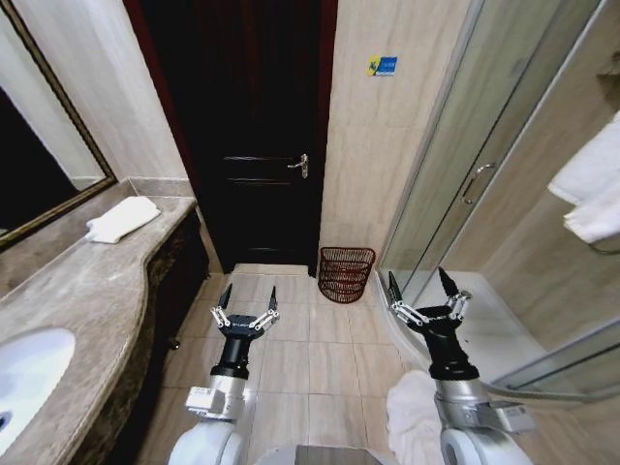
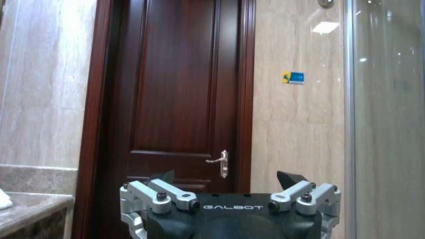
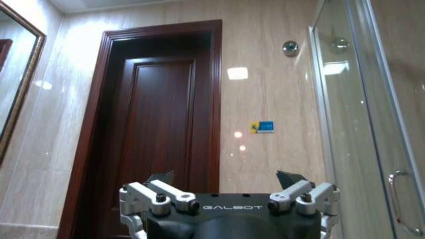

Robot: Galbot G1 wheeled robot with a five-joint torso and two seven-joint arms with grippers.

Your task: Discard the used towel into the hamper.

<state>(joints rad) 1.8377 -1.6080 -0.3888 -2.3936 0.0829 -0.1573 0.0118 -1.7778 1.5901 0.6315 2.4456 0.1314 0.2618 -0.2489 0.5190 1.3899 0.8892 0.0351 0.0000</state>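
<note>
Left wrist view: left hand (image 2: pixel 228 179), marked GALBOT, gapes empty; right hand (image 3: pixel 226 179) likewise in its own view; door ahead.

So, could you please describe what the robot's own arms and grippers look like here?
Both arms have glossy white lower shells leading into black wrist sections. The left gripper and right gripper match: silver metal linkages with dark bolts, ending in dark pointed fingertips. In the wrist views each black gripper body carries white GALBOT lettering. No loose cables are visible.

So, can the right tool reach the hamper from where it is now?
Probably not without driving closer. The right tool, open and empty, hangs over the floor tiles, and the hamper stands farther off against the wall beside the door. Nothing blocks the way.
</note>
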